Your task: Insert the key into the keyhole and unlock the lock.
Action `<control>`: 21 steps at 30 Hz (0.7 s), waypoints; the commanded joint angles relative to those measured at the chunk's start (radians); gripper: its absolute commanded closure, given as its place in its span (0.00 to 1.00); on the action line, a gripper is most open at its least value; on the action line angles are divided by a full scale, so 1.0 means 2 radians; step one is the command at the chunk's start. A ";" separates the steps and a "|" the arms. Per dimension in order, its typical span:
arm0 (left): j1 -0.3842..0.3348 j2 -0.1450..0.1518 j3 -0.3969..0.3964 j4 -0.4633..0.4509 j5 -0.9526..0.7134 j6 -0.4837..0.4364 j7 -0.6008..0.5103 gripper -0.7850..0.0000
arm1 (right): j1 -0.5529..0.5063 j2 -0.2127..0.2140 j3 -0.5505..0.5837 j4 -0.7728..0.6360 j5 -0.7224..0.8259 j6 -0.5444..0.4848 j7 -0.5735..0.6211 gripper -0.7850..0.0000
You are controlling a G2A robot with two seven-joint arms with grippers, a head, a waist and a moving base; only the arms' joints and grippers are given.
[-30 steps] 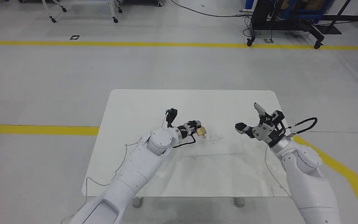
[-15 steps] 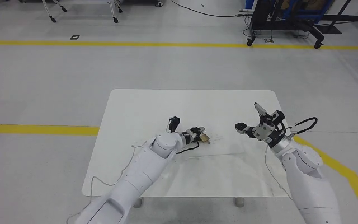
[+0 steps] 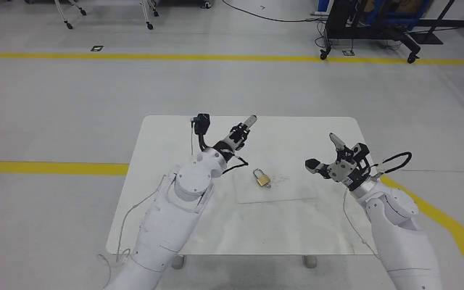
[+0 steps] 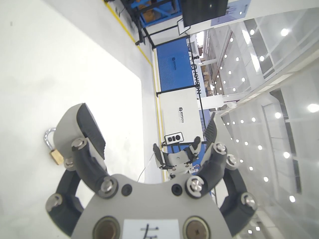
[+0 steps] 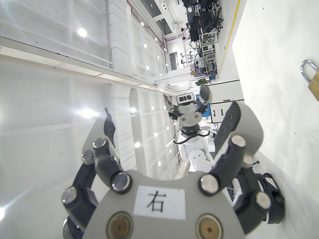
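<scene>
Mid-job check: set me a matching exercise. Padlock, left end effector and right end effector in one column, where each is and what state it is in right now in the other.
Things:
1. padlock
2. left end effector
3. right end effector

Places and states:
A. open and empty, near the right edge of the table
B. lying on the table between the two arms, nothing gripping it
C. open and empty, over the far middle of the table

Pairs: 1-B, 2-C, 3-A
</scene>
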 commanded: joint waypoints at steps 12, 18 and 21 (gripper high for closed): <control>-0.008 0.009 -0.002 -0.080 0.141 0.037 0.001 0.00 | 0.000 0.000 0.000 0.000 0.000 0.000 0.000 0.00; -0.012 0.014 0.017 -0.065 0.250 0.053 0.011 0.00 | 0.015 -0.004 -0.011 -0.002 -0.044 -0.068 -0.078 0.00; -0.020 0.020 0.032 -0.074 0.408 0.091 0.025 0.00 | 0.018 -0.006 0.010 -0.008 -0.047 -0.137 -0.120 0.00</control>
